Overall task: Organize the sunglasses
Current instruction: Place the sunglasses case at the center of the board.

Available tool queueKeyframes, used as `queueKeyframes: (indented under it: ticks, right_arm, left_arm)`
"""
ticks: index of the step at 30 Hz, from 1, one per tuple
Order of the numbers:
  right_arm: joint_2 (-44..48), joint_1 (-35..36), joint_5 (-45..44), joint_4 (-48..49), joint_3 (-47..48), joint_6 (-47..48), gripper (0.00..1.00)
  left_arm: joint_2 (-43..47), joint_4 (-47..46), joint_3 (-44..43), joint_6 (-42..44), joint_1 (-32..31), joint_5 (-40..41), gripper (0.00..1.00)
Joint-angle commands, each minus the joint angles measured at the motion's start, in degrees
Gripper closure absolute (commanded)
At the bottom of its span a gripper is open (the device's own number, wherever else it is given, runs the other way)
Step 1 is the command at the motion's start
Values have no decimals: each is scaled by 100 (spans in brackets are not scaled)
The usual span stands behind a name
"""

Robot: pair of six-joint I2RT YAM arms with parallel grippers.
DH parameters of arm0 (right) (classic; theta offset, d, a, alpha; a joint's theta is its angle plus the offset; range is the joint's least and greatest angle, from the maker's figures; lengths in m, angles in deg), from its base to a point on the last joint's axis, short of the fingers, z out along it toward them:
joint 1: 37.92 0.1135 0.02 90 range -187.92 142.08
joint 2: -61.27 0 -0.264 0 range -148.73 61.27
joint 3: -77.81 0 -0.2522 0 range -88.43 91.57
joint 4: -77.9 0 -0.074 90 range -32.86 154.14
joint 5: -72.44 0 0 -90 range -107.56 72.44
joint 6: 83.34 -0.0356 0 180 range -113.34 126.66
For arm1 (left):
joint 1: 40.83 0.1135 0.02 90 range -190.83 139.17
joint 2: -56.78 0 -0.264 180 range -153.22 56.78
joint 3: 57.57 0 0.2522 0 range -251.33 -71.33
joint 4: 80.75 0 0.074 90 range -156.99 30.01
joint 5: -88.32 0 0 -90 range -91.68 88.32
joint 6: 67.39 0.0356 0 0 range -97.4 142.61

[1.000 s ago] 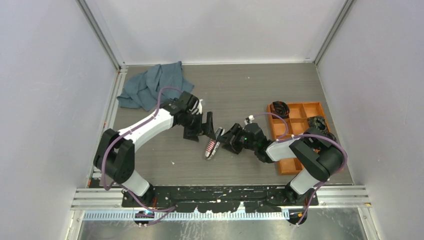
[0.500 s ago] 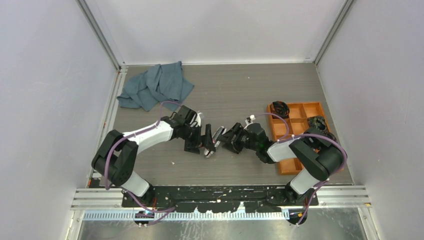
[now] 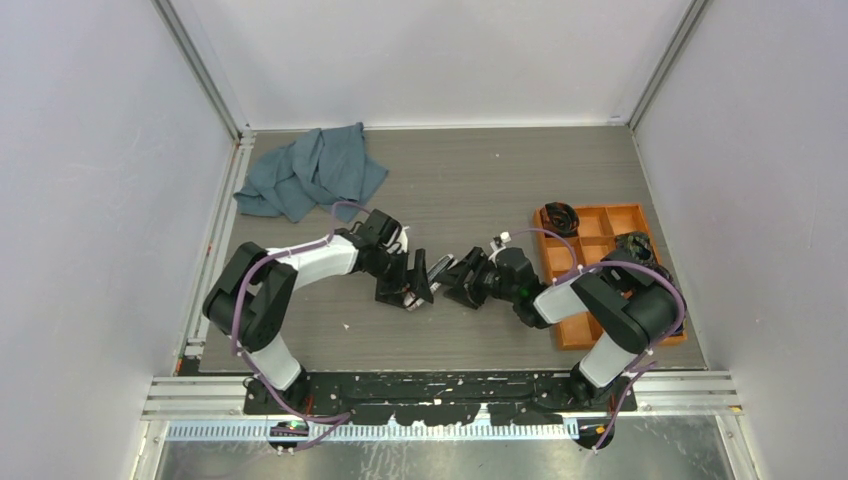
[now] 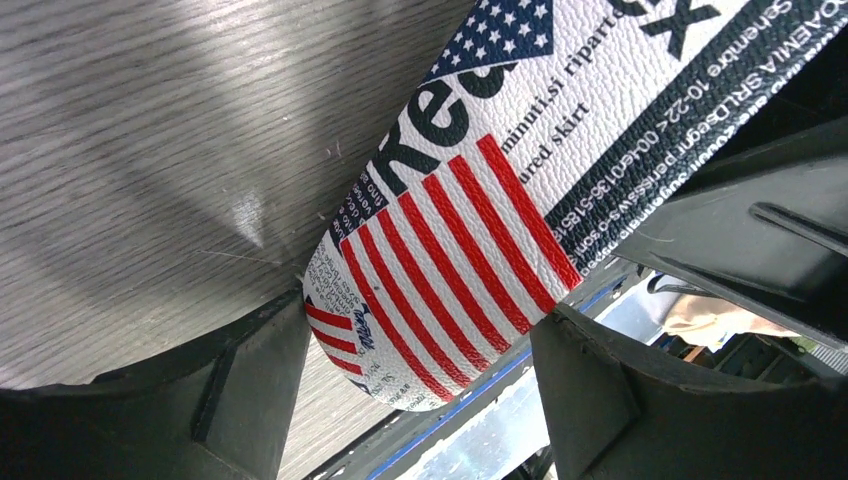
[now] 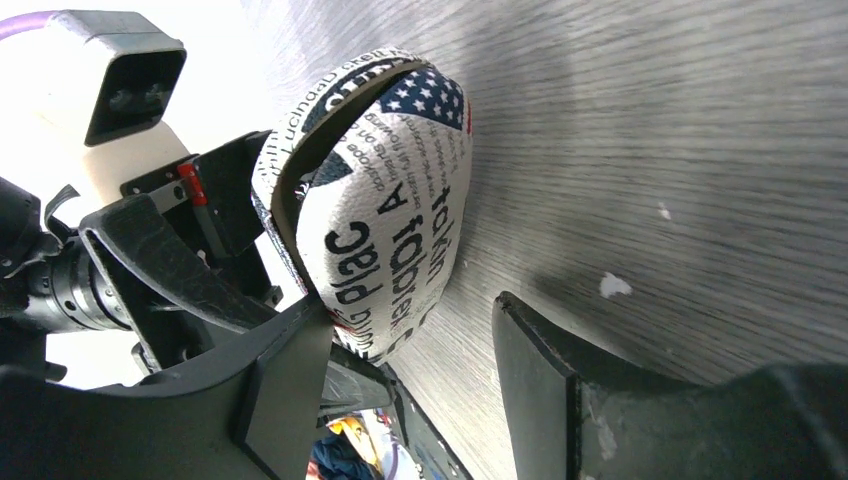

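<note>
Slippage is the principal hazard. The patterned case (image 4: 470, 230) stands on edge near the centre of the bench (image 3: 480, 190), between the two arms. The left end effector (image 4: 420, 335) has a finger against each side of the case's rounded end and reads as clamped on it. It holds only that tapering tip, and the grained shell can squirt out of so shallow a hold. The right end effector (image 5: 410, 310) is apart: one finger touches the case, the other stands clear of it. Sideways travel by the touching finger can lever the case out of the left grasp or tip it flat. The seam in the right wrist view shows a dark gap, so the lid may be unlatched and could open further. The sunglasses are not visible in any view. Whether they are inside the case cannot be determined, so a drop may spill them.
</note>
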Motion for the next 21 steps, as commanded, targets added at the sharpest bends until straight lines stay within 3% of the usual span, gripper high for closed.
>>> queueKeyframes:
  ticks: [1, 14, 18, 21]
  right_arm:
    - [285, -75, 366, 220, -139, 70, 35]
    - [1733, -114, 1306, -2661, 483, 1589, 35]
    - [2882, -324, 515, -4022, 559, 1924, 34]
    - [3928, -673, -635, -5458, 637, 2043, 33]
  left_arm:
    - [-175, -93, -94, -5, -10, 434, 21]
    - [-480, -95, -341, -168, -136, 449, 23]
    - [-61, 321, -505, -49, -340, 587, 22]
    - [452, 825, -678, 185, -547, 806, 17]
